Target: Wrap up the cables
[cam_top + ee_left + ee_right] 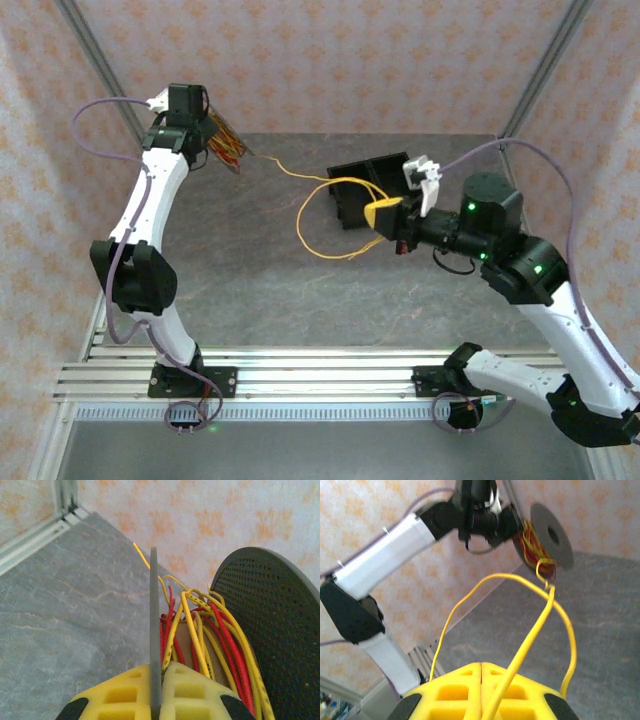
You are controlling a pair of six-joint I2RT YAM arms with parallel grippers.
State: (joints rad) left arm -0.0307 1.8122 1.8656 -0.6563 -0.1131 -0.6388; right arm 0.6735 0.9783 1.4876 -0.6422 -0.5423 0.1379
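Far left corner, close to the patterned wall: the left tool is pressed together on the thin flange of a dark grey spool carrying the red and yellow cables. One yellow cable leaves the spool and sags in a loose loop over mid-surface to the right tool, which pinches it just in front of a black box. Open grey surface lies between that loop and the aluminium rails at the near edge. The right tool partly hides the box. The spool's perforated flange is cut off in the left wrist view. Whether the loop touches the surface cannot be told.
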